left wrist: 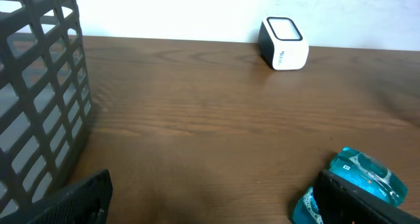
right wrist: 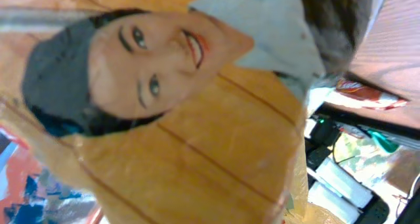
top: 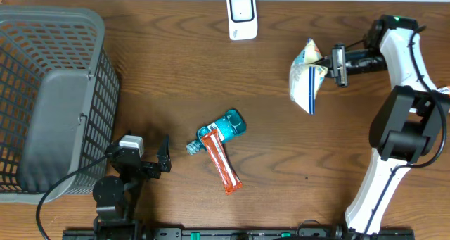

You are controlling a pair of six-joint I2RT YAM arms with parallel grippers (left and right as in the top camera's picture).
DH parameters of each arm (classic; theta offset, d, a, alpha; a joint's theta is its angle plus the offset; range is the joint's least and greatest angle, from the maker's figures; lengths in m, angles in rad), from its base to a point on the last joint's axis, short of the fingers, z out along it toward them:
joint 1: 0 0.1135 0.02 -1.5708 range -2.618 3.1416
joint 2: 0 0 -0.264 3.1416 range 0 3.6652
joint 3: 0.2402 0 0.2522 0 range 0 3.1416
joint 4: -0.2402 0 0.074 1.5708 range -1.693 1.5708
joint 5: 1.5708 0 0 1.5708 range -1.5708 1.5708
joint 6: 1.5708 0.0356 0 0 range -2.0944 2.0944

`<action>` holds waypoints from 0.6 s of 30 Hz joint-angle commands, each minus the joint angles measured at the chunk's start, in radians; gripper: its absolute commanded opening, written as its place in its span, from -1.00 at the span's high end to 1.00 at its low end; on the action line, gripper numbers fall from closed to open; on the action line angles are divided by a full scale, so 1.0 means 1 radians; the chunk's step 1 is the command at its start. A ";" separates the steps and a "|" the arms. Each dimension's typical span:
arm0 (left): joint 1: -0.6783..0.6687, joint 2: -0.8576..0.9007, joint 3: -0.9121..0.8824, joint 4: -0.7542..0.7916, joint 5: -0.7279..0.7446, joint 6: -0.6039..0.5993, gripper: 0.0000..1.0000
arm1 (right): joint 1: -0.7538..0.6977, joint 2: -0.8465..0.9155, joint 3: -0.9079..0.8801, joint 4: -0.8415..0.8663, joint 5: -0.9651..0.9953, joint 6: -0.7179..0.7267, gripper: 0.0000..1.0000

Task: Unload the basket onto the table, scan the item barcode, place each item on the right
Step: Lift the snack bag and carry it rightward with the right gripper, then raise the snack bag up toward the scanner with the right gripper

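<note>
My right gripper [top: 330, 65] is shut on a white, yellow and blue snack bag [top: 307, 74], which hangs above the table at the back right. The bag [right wrist: 197, 152] fills the right wrist view with a printed face and hides the fingers. The white barcode scanner [top: 241, 16] stands at the back edge, left of the bag; the left wrist view shows the scanner [left wrist: 283, 43] far ahead. My left gripper [top: 156, 162] sits well above the table at the left. Its black fingers [left wrist: 79, 198] stand wide open over bare table.
A grey mesh basket [top: 49, 92] fills the left side, and its wall [left wrist: 39, 86] stands close to my left gripper. A teal bottle [top: 226, 126] and an orange-red packet [top: 225, 166] lie mid-table. The teal bottle [left wrist: 367, 175] lies just beyond my left gripper's right finger.
</note>
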 commanded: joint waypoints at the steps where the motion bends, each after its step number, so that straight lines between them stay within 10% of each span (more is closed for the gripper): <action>1: 0.000 -0.003 -0.027 -0.014 0.006 0.006 -0.96 | -0.008 -0.042 0.021 -0.004 0.000 -0.038 0.97; 18: 0.000 -0.003 -0.027 -0.014 0.006 0.006 -0.96 | -0.046 -0.043 0.021 -0.004 0.002 -0.072 0.98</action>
